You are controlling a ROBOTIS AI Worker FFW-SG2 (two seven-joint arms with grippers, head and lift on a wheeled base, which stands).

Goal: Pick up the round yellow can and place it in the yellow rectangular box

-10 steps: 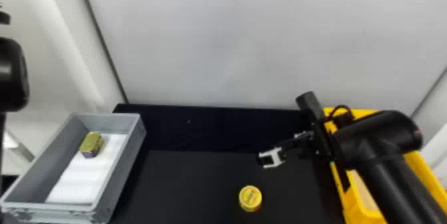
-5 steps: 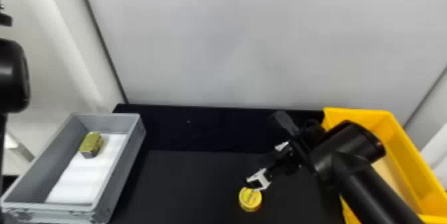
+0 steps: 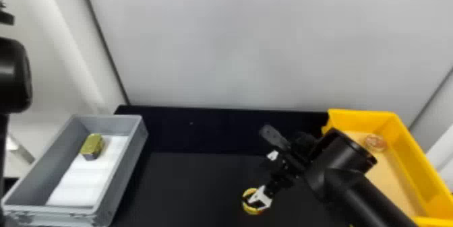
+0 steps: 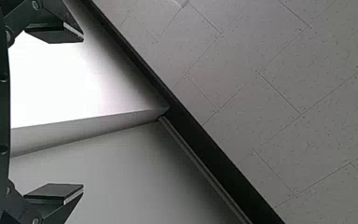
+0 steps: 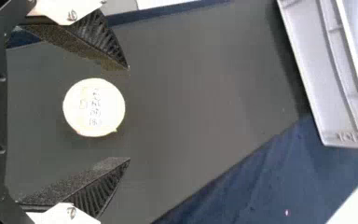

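Head view puts a black tabletop [image 3: 202, 182] before you, its middle likely left free as your picking space. To its right sits the yellow rectangular box [image 3: 408, 162], open side up, so a lowered item can go straight in. Opposite it, a grey bin [image 3: 125, 172] bounds the left side; its white liner [image 3: 77, 179] probably cushions what lies there.

Your right arm [image 3: 367, 192] slants in from the lower right, a line that suits a short carry back to the box. Your left arm [image 3: 11, 74] is parked at the left edge, clear of that work. The left gripper [image 4: 83, 112] has its fingers spread wide with nothing between them, since you don't need it for this pick.

The right gripper [image 5: 129, 114] is also wide, for a reason: its fingers flank the round yellow can [image 5: 94, 107] on opposite sides, with space at each. You hold nothing with it. The can lies flat on the tabletop, printed lid up, a low target that calls for low fingers. It looks nearer one finger, so centre before closing, or you may nudge it sideways.

About as big as the can, a gold tin [image 3: 92, 145] sits on the liner and a round reddish item [image 3: 375, 142] near the box's far end, leaving you room nearer.
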